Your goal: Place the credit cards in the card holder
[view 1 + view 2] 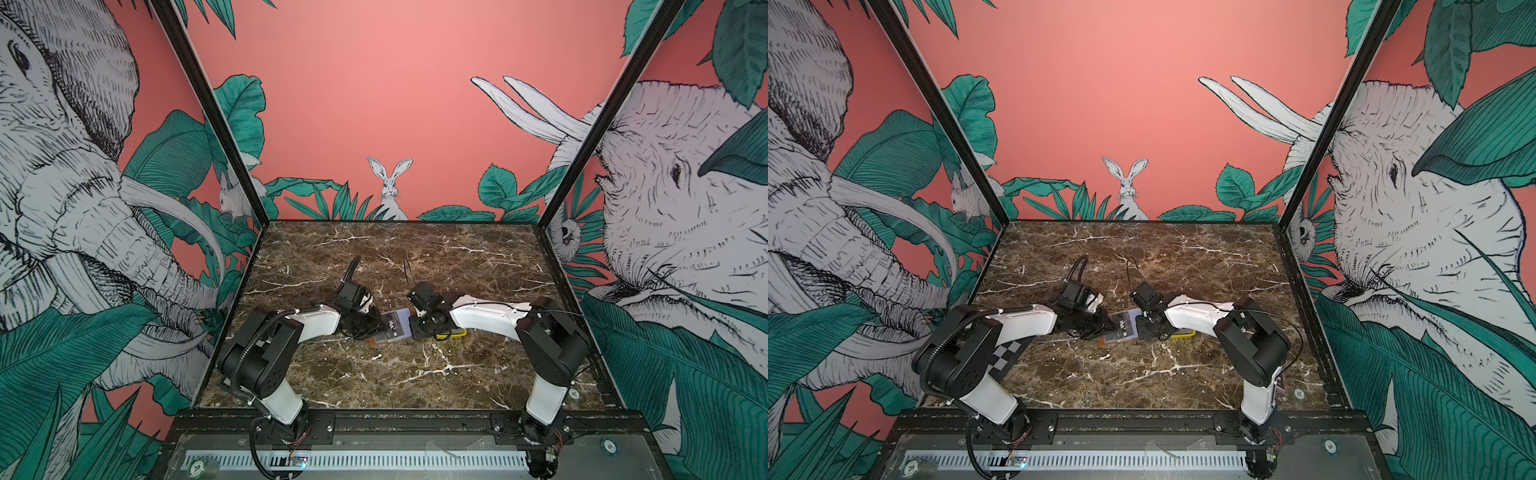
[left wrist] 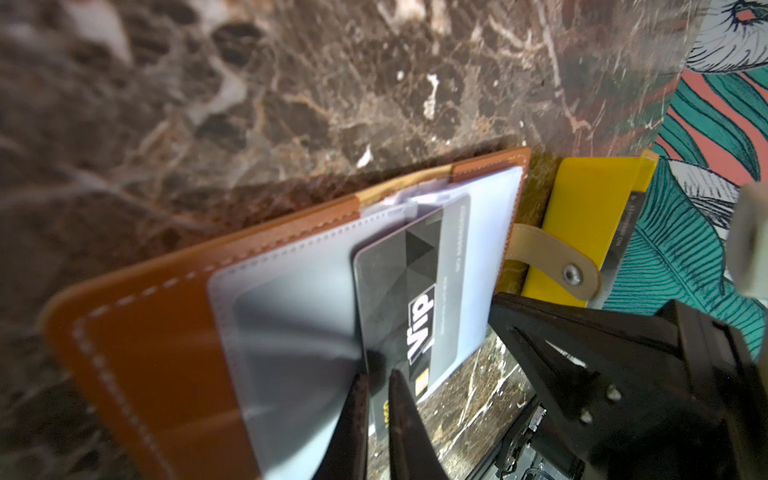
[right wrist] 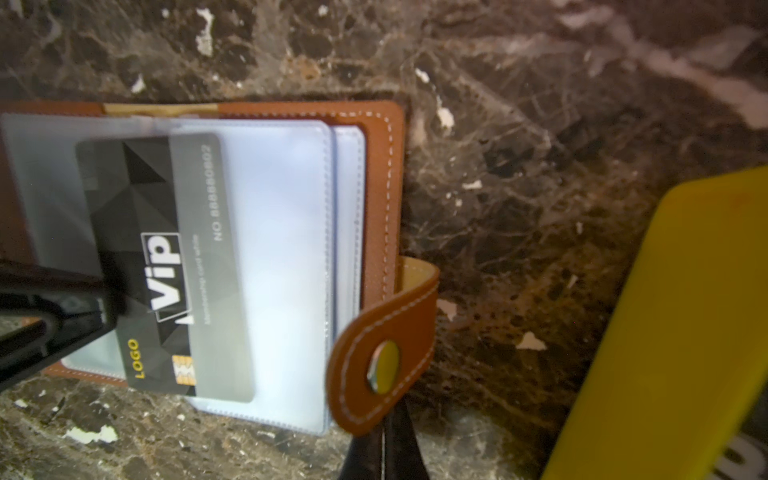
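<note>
While open flat, card holder (image 2: 137,353); left fingers (image 2: 353,424) closing at a credit card's edge, right fingers (image 3: 405,451) pressed together.

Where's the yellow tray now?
In both top views the yellow tray lies right of centre on the marble table, just right of the open card holder.

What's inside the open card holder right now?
Clear plastic sleeves and one black Vip card, its far edge tucked under a sleeve, the left gripper closing at its near edge. Lower sleeves are covered, so any cards there can't be seen.
</note>
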`<state>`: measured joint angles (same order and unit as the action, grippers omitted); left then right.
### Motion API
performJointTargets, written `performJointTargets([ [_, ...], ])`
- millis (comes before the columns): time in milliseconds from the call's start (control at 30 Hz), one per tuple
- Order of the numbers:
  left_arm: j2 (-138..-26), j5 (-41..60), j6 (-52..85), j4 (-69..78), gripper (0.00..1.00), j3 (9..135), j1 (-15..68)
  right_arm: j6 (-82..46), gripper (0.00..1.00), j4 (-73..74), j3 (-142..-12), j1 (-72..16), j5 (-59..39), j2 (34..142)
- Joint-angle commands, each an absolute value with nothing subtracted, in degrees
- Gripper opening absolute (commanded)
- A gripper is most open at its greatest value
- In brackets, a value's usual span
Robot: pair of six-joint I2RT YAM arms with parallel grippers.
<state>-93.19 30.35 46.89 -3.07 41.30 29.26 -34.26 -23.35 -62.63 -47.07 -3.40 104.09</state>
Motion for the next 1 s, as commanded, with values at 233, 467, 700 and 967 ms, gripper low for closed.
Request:
performJointTargets([
  [233, -95.8, 29.0, 46.8, -3.8, 0.12, 45.1, 30.5, -34.3, 0.05, -25.4, -61.5, -47.5, -2.8, 107.4],
  [467, -96.8, 29.1, 47.5, -2.7, 0.12, 46.3, 31.5, -34.3, 0.05, -25.3, -61.6, -47.5, -2.8, 107.5],
  [700, -97.4, 29.3, 48.0, -1.5, 0.11, 46.8, 31.9, -34.3, 0.04, -25.3, -61.6, -47.5, -2.9, 107.4],
  [967, -97.7, 29.2, 47.7, -1.5, 0.10, 47.4, 31.9, -34.4, 0.04, -24.4, -61.2, -47.5, -3.0, 107.0],
])
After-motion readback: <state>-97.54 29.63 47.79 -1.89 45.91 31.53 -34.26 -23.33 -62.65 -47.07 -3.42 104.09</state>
